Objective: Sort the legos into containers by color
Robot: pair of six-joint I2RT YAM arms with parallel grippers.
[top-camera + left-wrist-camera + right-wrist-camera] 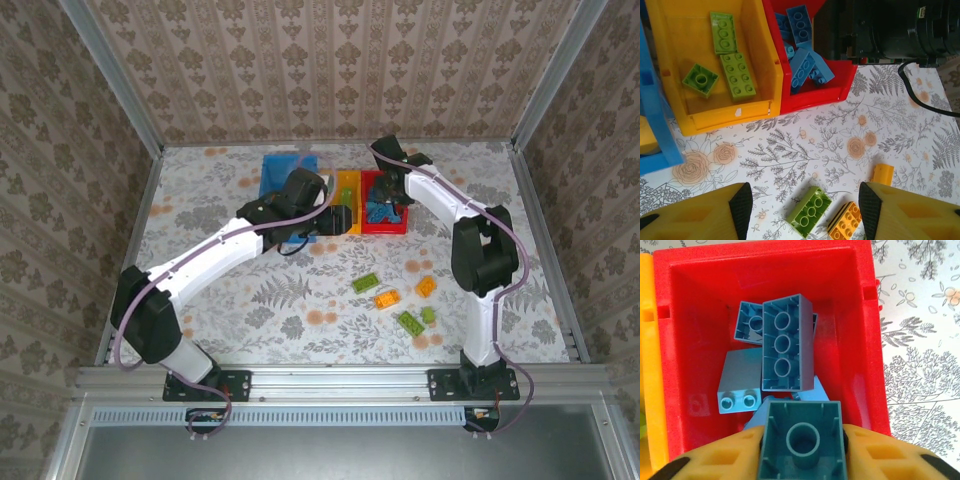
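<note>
1. Right tool (801,442) pinches a blue lego (801,450) above the red container (690,315), which holds more blue bricks (782,342).
2. Left tool (805,206) is spread above the desk (790,145); a green lego (809,211) and an orange lego (845,227) lie beneath.

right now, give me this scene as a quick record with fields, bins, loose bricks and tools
red bin: blue bricks
yellow bin: three lime green bricks
table: loose lime green and orange bricks
left tool: open, above loose bricks
right tool: over red bin, blue brick between its fingers
</note>
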